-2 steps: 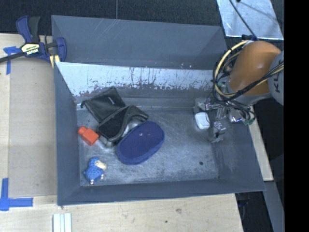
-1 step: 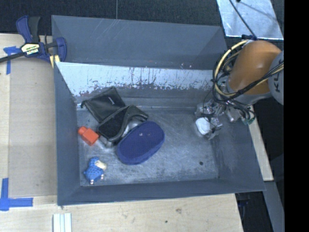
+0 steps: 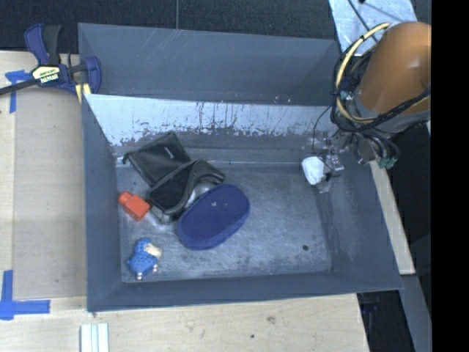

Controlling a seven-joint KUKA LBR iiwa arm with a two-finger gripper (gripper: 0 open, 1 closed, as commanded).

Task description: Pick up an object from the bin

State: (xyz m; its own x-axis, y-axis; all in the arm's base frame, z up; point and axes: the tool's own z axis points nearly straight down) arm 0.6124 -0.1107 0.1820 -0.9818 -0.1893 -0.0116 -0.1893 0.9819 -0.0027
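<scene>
Camera view: gripper (image 3: 326, 171) near the right wall of the bin (image 3: 220, 50), with a small white lump (image 3: 313, 169) at its tip, probably the chosen pick. Whether it is clamped cannot be told. Blue oval pad (image 3: 212, 216), black pouch (image 3: 157, 160) and orange block (image 3: 134, 205) lie heaped together on the left.

Light falls from above and is brightest on the back wall of the grey metal bin (image 3: 220, 116), a pale band across the upper middle of the frame, while the bin floor lies dimmer and evenly lit. The orange cover (image 3: 396, 64) at upper right carries a soft sheen, and the blue oval pad (image 3: 212, 215) casts only a faint shadow.
</scene>
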